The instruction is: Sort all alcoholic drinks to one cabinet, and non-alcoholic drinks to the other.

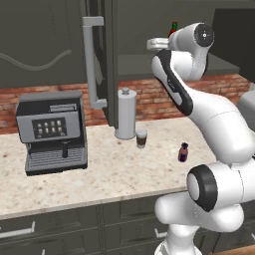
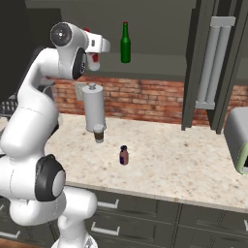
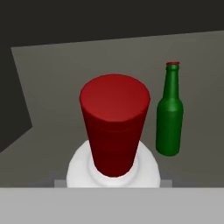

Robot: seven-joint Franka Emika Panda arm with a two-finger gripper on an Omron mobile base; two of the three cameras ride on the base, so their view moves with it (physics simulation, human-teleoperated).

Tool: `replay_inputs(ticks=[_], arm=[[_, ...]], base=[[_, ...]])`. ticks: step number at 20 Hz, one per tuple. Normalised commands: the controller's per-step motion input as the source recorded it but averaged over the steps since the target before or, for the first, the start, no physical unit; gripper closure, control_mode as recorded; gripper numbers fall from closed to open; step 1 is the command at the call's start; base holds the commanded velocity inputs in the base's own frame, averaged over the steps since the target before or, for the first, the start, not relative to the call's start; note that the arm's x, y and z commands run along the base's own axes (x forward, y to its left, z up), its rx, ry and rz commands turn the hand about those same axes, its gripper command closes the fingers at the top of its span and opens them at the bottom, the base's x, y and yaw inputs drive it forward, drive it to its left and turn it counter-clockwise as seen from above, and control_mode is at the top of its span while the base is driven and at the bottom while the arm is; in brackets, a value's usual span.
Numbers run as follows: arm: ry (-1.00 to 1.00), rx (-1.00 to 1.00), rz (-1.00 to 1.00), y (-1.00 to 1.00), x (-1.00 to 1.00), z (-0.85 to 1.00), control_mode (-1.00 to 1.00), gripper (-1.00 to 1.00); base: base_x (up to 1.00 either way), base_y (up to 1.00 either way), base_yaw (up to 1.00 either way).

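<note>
My gripper (image 2: 92, 57) was up at the open cabinet (image 2: 160, 63), and the white bottle (image 3: 111, 170) stood directly under it, its red cap (image 3: 114, 122) rising toward my hand camera. From the right base view a bit of red label showed just beneath my hand. I could not tell whether my gripper was clamped on the bottle or merely around it, since the fingers themselves were hidden.

The green bottle (image 2: 125, 43) stood upright on the same shelf, near the white bottle on its right as my hand saw it, apart from it and not touching.

Down on the bench (image 1: 114, 174), the grey canister (image 1: 125, 114) stood near the brick wall, with the coffee cup (image 1: 141, 138) just beside it toward the front. The purple bottle (image 1: 184, 152) stood further right and nearer the bench edge, well apart from the cup. A coffee machine (image 1: 52, 132) sat at the left of the bench. The cabinet door (image 1: 107, 60) hung open with its pale bar handle (image 1: 91, 62).
</note>
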Motion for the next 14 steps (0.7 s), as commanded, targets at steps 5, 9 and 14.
replay_inputs(ticks=[5,9,14], arm=[[0.0,0.0,0.0,0.07,0.28,-0.13,-1.0,1.0],[0.0,0.0,0.0,0.08,0.34,-0.12,-1.0,1.0],[0.0,0.0,0.0,0.06,0.35,-0.09,-1.0,1.0]], base=[[0.0,0.0,0.0],[0.0,0.0,0.0],[0.0,0.0,0.0]])
